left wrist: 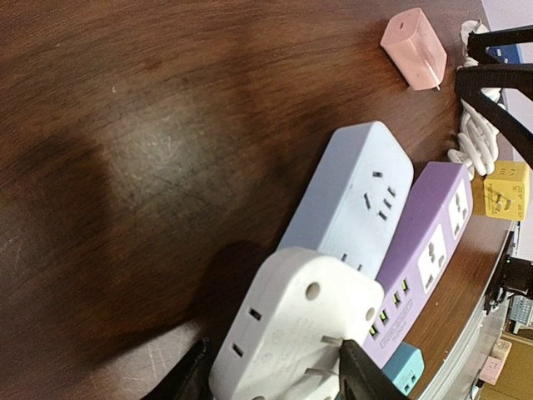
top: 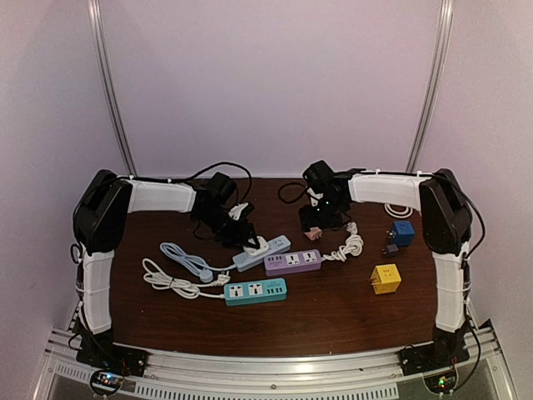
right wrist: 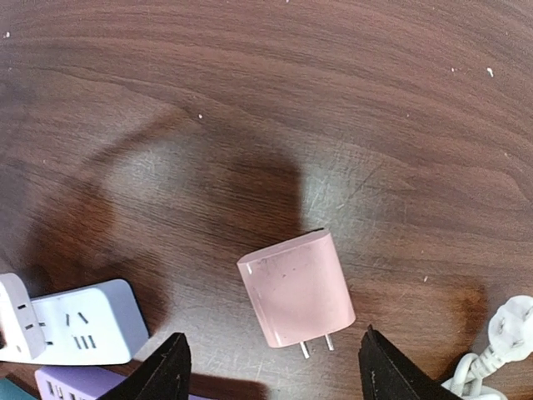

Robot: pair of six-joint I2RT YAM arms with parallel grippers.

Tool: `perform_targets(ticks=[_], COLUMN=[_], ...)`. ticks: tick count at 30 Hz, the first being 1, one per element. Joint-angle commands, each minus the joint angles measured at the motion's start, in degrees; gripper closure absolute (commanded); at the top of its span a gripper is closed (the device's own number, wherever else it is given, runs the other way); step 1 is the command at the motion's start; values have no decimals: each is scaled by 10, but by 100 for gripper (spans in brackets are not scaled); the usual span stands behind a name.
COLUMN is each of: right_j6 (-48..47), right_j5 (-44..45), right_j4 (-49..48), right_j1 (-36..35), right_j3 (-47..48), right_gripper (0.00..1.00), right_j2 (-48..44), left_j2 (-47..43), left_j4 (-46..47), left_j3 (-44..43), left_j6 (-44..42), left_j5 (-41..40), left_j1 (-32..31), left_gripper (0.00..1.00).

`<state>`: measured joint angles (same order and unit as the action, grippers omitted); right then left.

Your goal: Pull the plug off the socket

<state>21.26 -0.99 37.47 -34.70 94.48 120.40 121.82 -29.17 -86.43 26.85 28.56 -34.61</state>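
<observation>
Half open, the left gripper [left wrist: 279, 379] straddles the white plastic multi-outlet adapter [left wrist: 291, 321], over the pale blue power strip [left wrist: 358, 200]'s end. The right gripper [right wrist: 275, 379] stands wide and empty, a pink rectangular charger plug [right wrist: 296, 287] lying untouched just beyond its fingertips.

The table [right wrist: 250, 83] is dark wood with a half-gloss finish, finely scratched and flecked with pale specks. The pale blue power strip [left wrist: 358, 200] is smooth matt plastic, as is the white adapter [left wrist: 291, 333] seated on it. Near the strip, the pink plug [right wrist: 296, 287] is smooth, faintly scuffed plastic, and its prongs [right wrist: 305, 348] are bare bright metal.
</observation>
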Motion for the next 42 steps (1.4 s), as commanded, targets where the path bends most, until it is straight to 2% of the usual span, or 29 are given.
perform_targets(ticks=[1, 10, 15, 25, 39, 42], right_j6=[18, 113, 145, 180, 195, 197], right_j5=[-60, -219, -250, -268, -278, -278], right_j4=[-38, -193, -235, -269, -282, -285], right_j1=[-11, -33, -42, -48, -48, -48], right_j3=[-22, -111, -118, -120, -124, -129], right_gripper=[35, 60, 68, 77, 83, 83], right_j2=[-40, -63, -51, -23, 10, 13], left_j2=[2, -17, -23, -40, -68, -72], left_j4=[6, 23, 28, 38, 74, 83], left_j3=[17, 23, 29, 34, 53, 53], left_j6=[1, 6, 7, 10, 19, 24], left_j5=[-24, -24, -21, -22, 9, 19], left_j1=[1, 1, 1, 1, 0, 0], left_gripper=[50, 53, 54, 54, 55, 58])
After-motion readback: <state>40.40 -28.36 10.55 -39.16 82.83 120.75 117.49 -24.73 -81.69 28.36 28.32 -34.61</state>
